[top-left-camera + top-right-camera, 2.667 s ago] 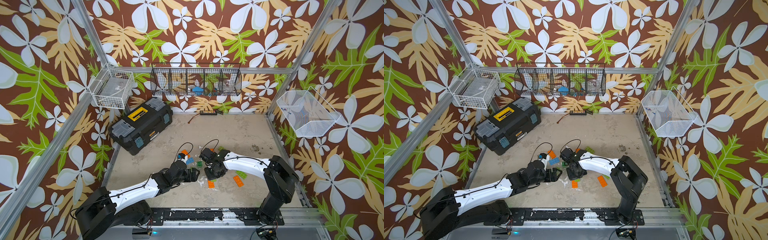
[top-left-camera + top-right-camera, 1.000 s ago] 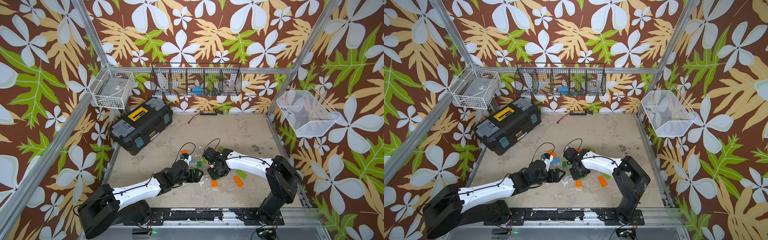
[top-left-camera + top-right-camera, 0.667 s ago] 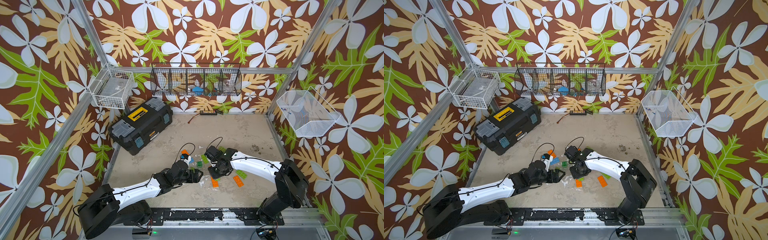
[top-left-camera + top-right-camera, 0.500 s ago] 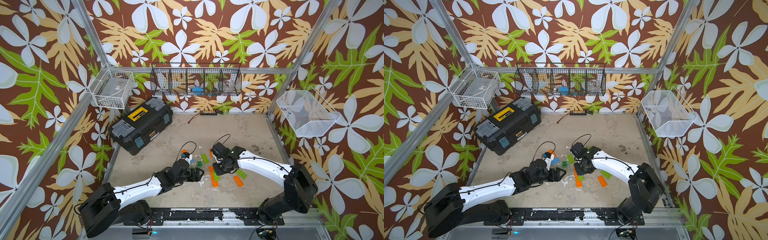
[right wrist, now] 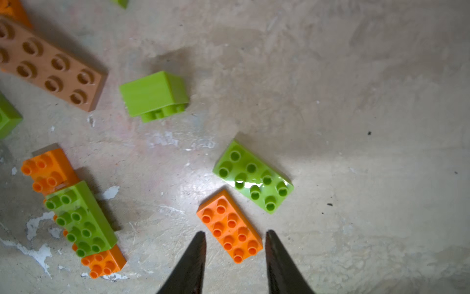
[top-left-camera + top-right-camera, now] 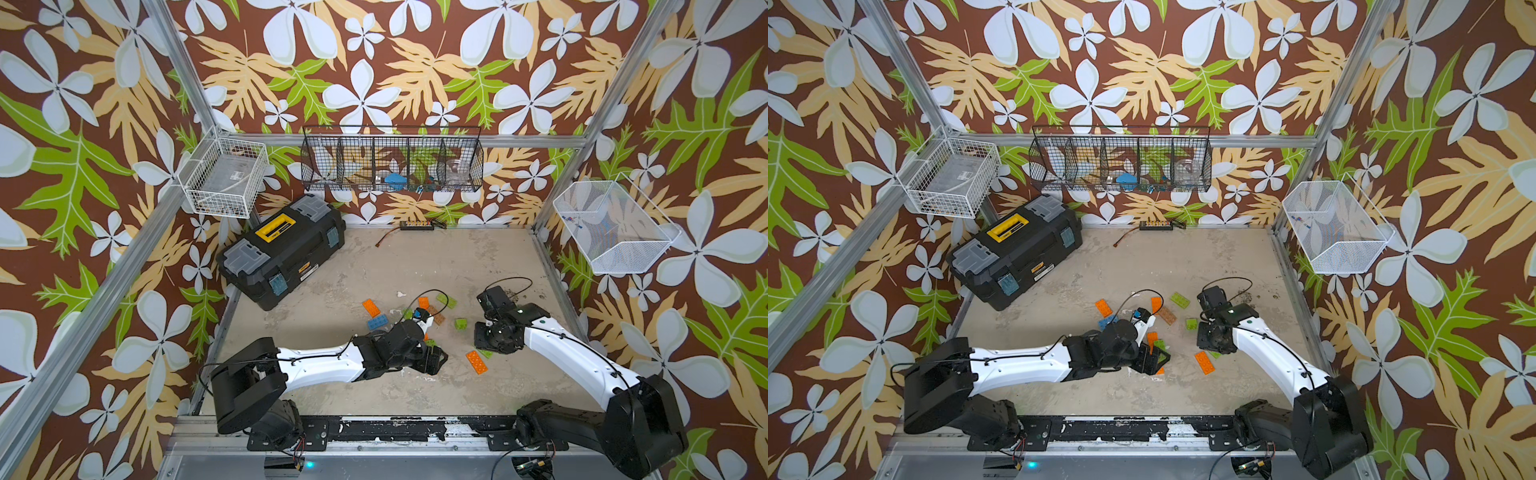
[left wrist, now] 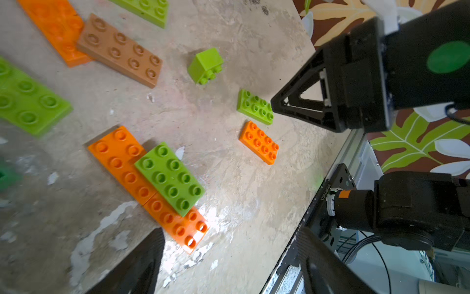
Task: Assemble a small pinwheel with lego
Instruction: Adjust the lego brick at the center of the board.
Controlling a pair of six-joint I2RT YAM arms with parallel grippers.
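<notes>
Currently right gripper (image 5: 235, 235) is partly open, empty — orange brick (image 5: 229, 226) lies flat between its tips, lime brick (image 5: 253, 177) just beyond. Light, rigid, slick plastic — I'd judge pinching the long sides works best. Left gripper (image 7: 229, 239) gapes wide, empty too.

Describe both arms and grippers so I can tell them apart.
Both arms match: the left arm and right arm have glossy white tubular links between bulky black joints, with thin black cables looping along them. The left gripper and right gripper are black with pointed triangular fingers. A round green sticker marks the right wrist.
</notes>
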